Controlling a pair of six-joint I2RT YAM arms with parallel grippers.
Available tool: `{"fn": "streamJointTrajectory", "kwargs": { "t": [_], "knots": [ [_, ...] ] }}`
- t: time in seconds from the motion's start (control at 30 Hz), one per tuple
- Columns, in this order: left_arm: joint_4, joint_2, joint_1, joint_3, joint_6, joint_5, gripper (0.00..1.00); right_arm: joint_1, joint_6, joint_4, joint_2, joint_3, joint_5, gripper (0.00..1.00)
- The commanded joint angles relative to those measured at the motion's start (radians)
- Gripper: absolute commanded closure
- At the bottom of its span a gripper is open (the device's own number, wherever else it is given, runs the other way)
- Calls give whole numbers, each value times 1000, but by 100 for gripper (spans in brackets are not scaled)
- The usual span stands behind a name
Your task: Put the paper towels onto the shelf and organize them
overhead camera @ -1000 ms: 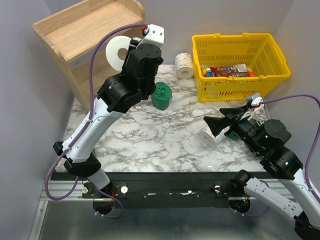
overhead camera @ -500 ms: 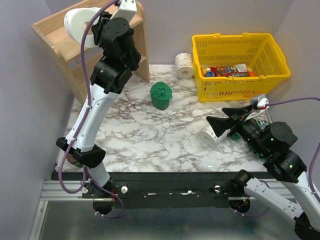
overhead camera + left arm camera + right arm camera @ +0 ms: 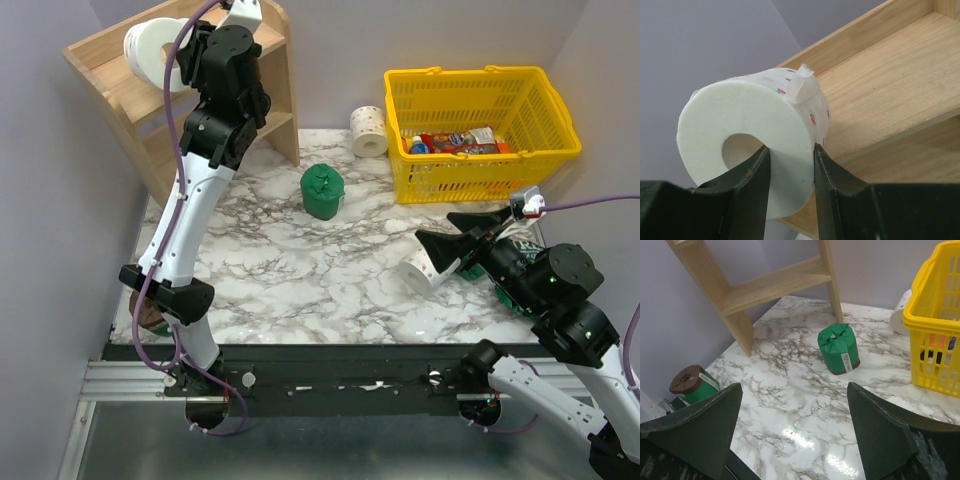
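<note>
Three white spotted rolls (image 3: 368, 131) and several green rolls (image 3: 323, 191) show, soft cylinders on veined marble (image 3: 300, 280). The left gripper (image 3: 790, 155) pinches one white roll (image 3: 750, 125) by its wall, a finger in the hollow core, over the plank shelf (image 3: 105, 60) at eleven o'clock. The right gripper (image 3: 794, 390), fingers spread, hangs by another white roll (image 3: 424, 270) at four.

We can read no text anywhere; the small white label (image 3: 845, 360) on the green roll (image 3: 832, 347) carries print too fine for us; the snack packets (image 3: 458, 143) in the yellow basket (image 3: 470, 82) show coloured lettering, blurred beyond reading; the white roll (image 3: 715, 120) bears small red marks, no legible sign.
</note>
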Motion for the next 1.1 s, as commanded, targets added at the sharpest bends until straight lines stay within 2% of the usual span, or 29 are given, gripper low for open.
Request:
{"fn": "streamJointTrajectory", "kwargs": {
  "t": [0.0, 0.17, 0.4, 0.53, 0.8, 1.07],
  "knots": [
    [-17, -1, 34, 35, -31, 41, 57, -2, 3, -8, 6, 29, -23, 6],
    [-18, 5, 72, 34, -48, 58, 56, -2, -3, -6, -2, 32, -17, 6],
    [-8, 20, 100, 37, -36, 52, 49, -2, 0, -11, -10, 47, -20, 6],
    [74, 25, 121, 11, 27, 15, 45, -3, -1, -12, -14, 47, -18, 6],
    [219, 71, 143, 64, 170, -28, 32, -2, -19, -21, -7, 56, -7, 6],
    [242, 80, 179, 31, 190, 9, 31, -2, -18, -24, 13, 60, -10, 6]
  ]
}}
